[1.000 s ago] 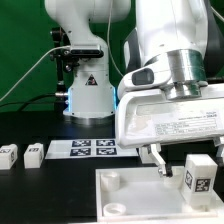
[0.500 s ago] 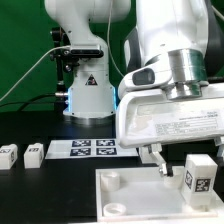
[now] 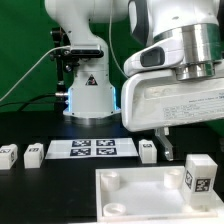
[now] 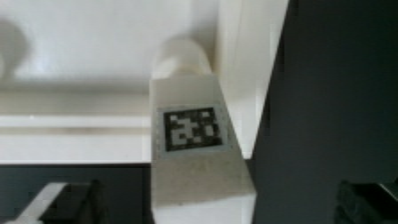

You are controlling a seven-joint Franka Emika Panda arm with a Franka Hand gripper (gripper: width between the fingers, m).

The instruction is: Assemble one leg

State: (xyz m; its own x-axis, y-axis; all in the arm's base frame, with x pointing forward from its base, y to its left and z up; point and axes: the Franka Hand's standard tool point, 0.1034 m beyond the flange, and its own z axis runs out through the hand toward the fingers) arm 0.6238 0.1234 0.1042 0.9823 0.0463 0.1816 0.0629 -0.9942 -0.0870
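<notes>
A white leg [image 3: 200, 178] with a black-and-white tag stands upright on the near right corner of the large white panel [image 3: 130, 195]. My gripper [image 3: 163, 143] hangs open and empty above the panel, up over that leg. In the wrist view the same leg [image 4: 191, 130] stands below, between my two dark fingers [image 4: 63, 200], which are apart from it; the gripper [image 4: 214, 208] holds nothing. Three more legs lie on the black table: two at the exterior view's left [image 3: 8, 154] [image 3: 33, 153] and one by the gripper [image 3: 147, 150].
The marker board [image 3: 92, 148] lies flat behind the panel. The robot base [image 3: 88, 95] stands at the back with cables at the exterior view's left. The panel has round corner sockets [image 3: 112, 181].
My gripper has risen. The upright leg stays standing on the panel.
</notes>
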